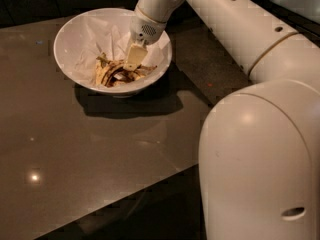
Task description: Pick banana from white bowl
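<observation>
The white bowl [75, 36] stands at the far left of the dark table, with crumpled white paper inside. The banana [116, 73], dull yellow with dark brown streaks, lies in the bowl's near right part. My gripper [133, 62] reaches down into the bowl from the upper right. Its pale fingertips rest right at the banana's upper right end. The arm hides part of the bowl's far right rim.
The dark glossy table [90, 154] runs toward its front edge at the lower middle. My white arm and base [260, 149] fill the right side of the view. A dark wall lies behind the bowl.
</observation>
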`<state>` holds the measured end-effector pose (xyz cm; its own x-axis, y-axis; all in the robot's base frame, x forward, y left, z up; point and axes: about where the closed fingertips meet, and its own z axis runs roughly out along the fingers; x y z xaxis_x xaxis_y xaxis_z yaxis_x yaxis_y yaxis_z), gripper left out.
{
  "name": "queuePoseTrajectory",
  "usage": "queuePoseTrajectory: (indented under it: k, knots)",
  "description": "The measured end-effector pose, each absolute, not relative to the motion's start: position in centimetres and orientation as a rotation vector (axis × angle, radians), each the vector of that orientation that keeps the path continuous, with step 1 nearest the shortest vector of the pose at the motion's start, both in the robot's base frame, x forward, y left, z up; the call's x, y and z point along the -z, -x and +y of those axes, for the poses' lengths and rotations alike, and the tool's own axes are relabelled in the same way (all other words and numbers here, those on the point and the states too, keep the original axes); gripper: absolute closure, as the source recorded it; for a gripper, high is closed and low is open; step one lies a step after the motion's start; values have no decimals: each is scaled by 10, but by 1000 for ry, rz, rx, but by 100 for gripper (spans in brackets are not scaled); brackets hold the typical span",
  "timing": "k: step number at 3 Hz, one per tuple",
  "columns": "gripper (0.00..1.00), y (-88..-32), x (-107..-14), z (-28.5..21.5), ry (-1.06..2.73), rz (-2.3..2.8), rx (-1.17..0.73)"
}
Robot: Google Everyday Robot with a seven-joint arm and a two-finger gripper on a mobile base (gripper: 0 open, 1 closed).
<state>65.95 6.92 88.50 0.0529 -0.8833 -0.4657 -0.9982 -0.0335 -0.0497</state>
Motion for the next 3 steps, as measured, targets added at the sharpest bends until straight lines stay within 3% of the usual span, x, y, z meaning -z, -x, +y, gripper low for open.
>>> queuePoseTrajectory:
  k: [3]
  knots:
    - [100, -651, -917, 60, 1929, 1837, -397]
